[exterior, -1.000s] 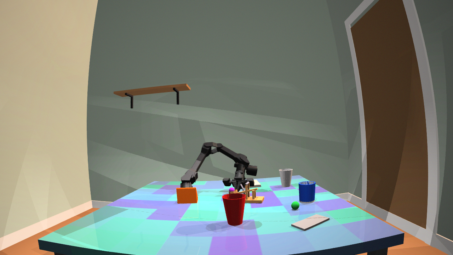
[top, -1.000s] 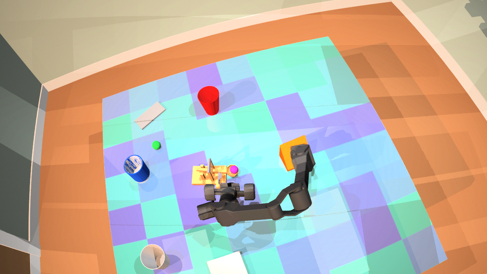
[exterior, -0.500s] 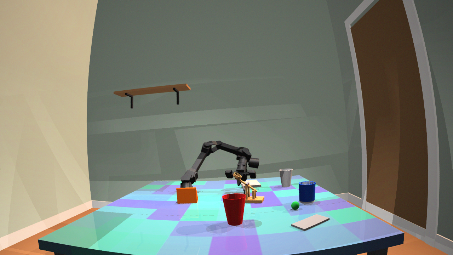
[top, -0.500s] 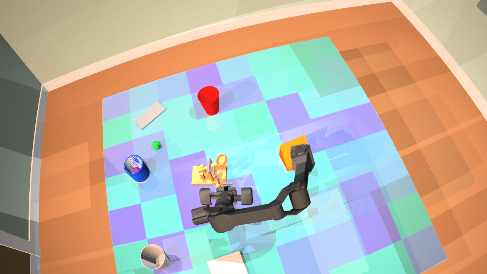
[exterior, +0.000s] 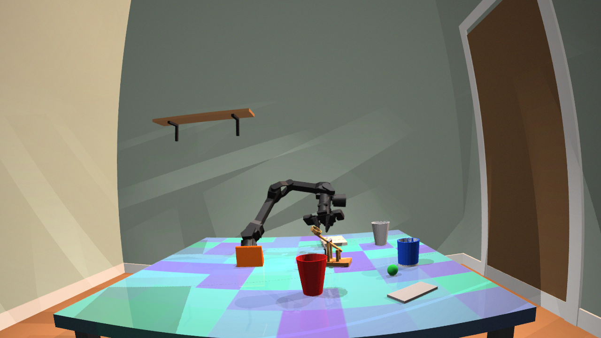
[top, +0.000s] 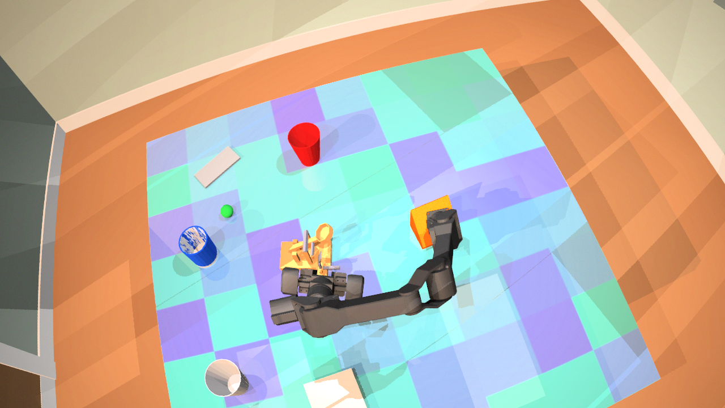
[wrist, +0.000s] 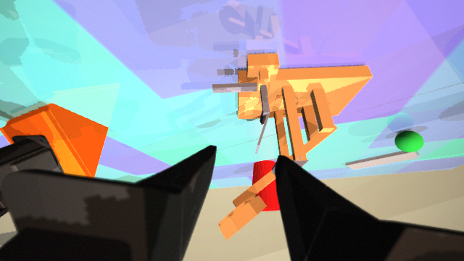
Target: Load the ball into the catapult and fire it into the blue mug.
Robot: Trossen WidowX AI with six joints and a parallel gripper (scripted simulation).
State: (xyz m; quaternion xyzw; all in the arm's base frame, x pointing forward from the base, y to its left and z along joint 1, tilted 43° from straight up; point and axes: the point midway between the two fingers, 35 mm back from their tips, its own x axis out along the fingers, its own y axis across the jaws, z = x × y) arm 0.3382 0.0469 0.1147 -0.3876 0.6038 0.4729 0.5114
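Gripper (top: 323,273) (exterior: 327,229) (wrist: 246,157) partly open, fingers apart, nothing held. Wood-colored catapult (top: 303,255) (exterior: 338,261) (wrist: 308,81), round cup raised. Blue mug (top: 201,252) (exterior: 408,252) cylindrical, green ball (top: 226,211) (exterior: 392,269) (wrist: 409,141) smooth.

Upright red cup (top: 305,144) (exterior: 311,275) (wrist: 266,186), wall shelf (exterior: 204,117)

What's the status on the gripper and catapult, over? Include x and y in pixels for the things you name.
Gripper (top: 320,271) (exterior: 327,229) (wrist: 246,157) partly open, nothing held. Catapult (top: 291,258) (exterior: 342,262) (wrist: 326,74) upright, cup raised, no ball in it. Blue mug (top: 203,253) (exterior: 408,252) upright; nothing standing between it and catapult.
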